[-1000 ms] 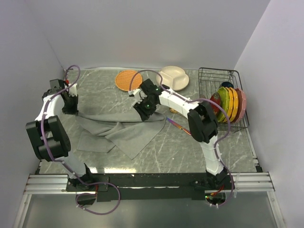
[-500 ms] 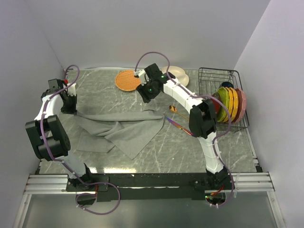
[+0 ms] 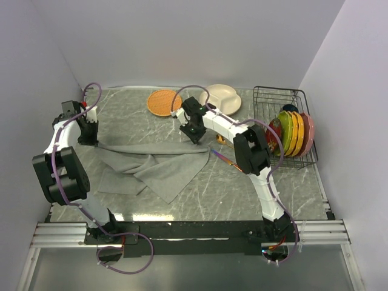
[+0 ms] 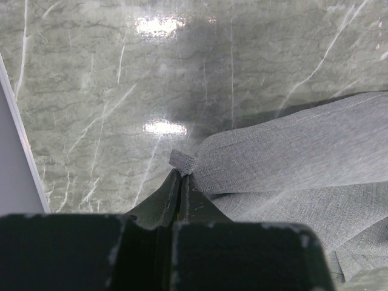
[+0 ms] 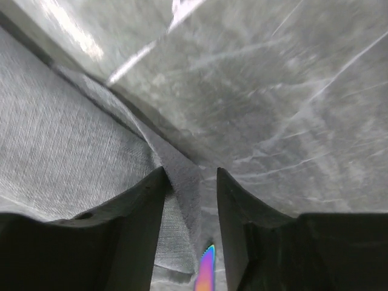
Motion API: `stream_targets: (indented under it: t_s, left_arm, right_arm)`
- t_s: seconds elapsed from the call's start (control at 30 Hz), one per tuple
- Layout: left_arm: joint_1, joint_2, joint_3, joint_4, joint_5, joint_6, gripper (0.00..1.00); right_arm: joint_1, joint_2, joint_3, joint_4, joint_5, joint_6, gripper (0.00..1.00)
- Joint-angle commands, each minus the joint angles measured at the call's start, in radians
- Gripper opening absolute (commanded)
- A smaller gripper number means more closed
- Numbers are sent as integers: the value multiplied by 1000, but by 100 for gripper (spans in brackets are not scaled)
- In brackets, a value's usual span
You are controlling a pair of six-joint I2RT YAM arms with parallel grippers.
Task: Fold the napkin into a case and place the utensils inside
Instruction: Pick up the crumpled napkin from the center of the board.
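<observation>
On the counter (image 3: 242, 194) the napkin (image 3: 160, 167) is nowhere near folded up yet. It's just a rumpled grey sheet lying across the left and middle, with one loose flap hanging toward the near side. The left hand (image 4: 180, 177) is pinched tight on the far left corner, with a little nub of cloth poking out past the fingertips. The right hand (image 5: 190, 172) sits over the far right edge with its fingers parted. A ridge of cloth runs between them but isn't clamped, so it looks like it's lining up for a grab. The knife (image 3: 227, 160) and spoon (image 3: 220, 140) lie bare on the counter just right of the napkin, with the knife's near end close to the cloth's corner. So basically nothing is folded into shape and neither piece is tucked in. Pretty much everything's left to do: all the folds, then loading both pieces. Best guess is the very first fold is being set up.
</observation>
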Motion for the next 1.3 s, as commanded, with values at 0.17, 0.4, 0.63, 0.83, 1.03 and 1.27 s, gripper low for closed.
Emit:
stream_targets:
  t_s: [0.17, 0.4, 0.63, 0.83, 1.03, 1.27]
  left_arm:
    - [-2, -14, 55, -7, 1, 10, 1]
    - [59, -50, 41, -32, -28, 61, 1]
    - [51, 38, 43, 17, 60, -28, 1]
    - [50, 149, 58, 91, 57, -103, 1]
    - [48, 230, 121, 100, 55, -108, 1]
    - [33, 278, 178, 79, 57, -113, 1]
  right_arm:
    - [-13, -73, 64, -15, -19, -9, 0]
    - [-145, -247, -126, 36, -188, 213, 0]
    - [-146, -164, -249, 77, -248, 318, 0]
    - [-146, -78, -154, 82, -219, 378, 1]
    - [-148, -40, -56, -32, -168, 352, 51]
    - [-138, -44, 24, 78, -71, 338, 61]
